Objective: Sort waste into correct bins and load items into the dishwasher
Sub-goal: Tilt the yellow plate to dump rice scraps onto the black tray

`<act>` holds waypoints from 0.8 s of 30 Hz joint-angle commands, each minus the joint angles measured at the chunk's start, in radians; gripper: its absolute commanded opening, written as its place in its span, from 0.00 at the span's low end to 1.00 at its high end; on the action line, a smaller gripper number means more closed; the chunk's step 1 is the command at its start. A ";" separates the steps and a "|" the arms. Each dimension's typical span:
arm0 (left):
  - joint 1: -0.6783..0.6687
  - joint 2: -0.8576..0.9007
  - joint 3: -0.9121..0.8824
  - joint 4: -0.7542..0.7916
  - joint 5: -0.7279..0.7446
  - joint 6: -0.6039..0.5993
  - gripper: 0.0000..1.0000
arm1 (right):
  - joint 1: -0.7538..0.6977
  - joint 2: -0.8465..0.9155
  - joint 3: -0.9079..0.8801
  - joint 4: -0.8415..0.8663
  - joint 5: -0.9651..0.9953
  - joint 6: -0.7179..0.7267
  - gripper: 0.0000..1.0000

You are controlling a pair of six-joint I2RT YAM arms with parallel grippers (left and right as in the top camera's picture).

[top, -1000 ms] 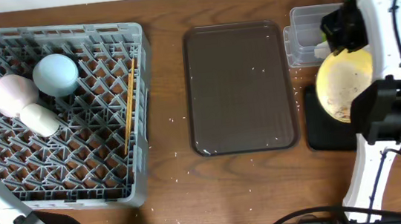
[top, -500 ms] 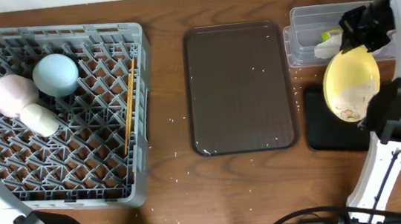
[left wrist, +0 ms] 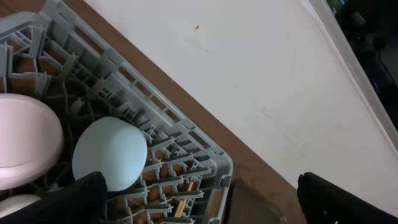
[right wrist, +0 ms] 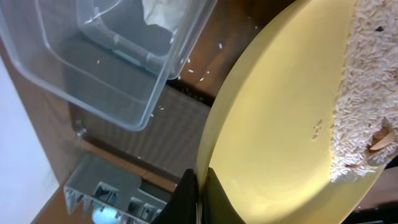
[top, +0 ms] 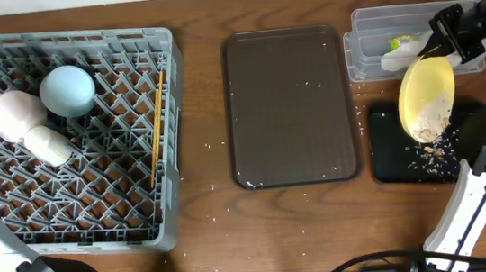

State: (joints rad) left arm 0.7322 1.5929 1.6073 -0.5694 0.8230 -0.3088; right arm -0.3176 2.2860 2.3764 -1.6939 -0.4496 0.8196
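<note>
- Since 1 second ago the right gripper (top: 450, 34) has swung to the right and tipped the pale yellow plate (top: 429, 94) further, steeply on edge, right over the black tray (top: 389, 164).
- Rice-like crumbs (top: 435, 150) now lie scattered on the right part of that tray, under the plate's low edge.
- Right jaws are pinched tight on the plate's far rim. The wrist view shows a thick patch of rice stuck to the plate's face.
- Just beyond the black tray sits the clear tub (top: 368, 50), with the white napkin (top: 393, 60) and the yellow-green wrapper (top: 405, 42) inside.
- Left gripper (left wrist: 199, 205) hasn't budged: it hangs over the far left corner of the grey dish rack (top: 99, 228), fingers spread wide, holding nothing.
- In the rack, the pink bowl (top: 15, 115) and the light blue bowl (top: 67, 89) sit upside down and touching, and the white cup (top: 48, 145) lies against the pink one.
- 2 wooden chopsticks (top: 156, 127) lie along the rack's right side.
- Between the rack and the bins is the brown serving tray (top: 289, 104), with a few stray grains on it.
</note>
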 commanded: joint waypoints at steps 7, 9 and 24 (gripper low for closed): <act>0.002 -0.020 0.000 0.002 -0.005 0.021 0.99 | -0.023 -0.045 0.007 -0.005 -0.115 -0.067 0.01; 0.002 -0.020 0.000 0.002 -0.005 0.021 0.98 | -0.029 -0.051 0.004 -0.005 -0.094 -0.066 0.01; 0.002 -0.020 0.000 0.002 -0.005 0.021 0.98 | -0.057 -0.111 -0.179 -0.005 -0.071 -0.104 0.01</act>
State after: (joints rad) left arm 0.7322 1.5929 1.6073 -0.5694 0.8230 -0.3088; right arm -0.3679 2.1990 2.2429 -1.6951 -0.5159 0.7502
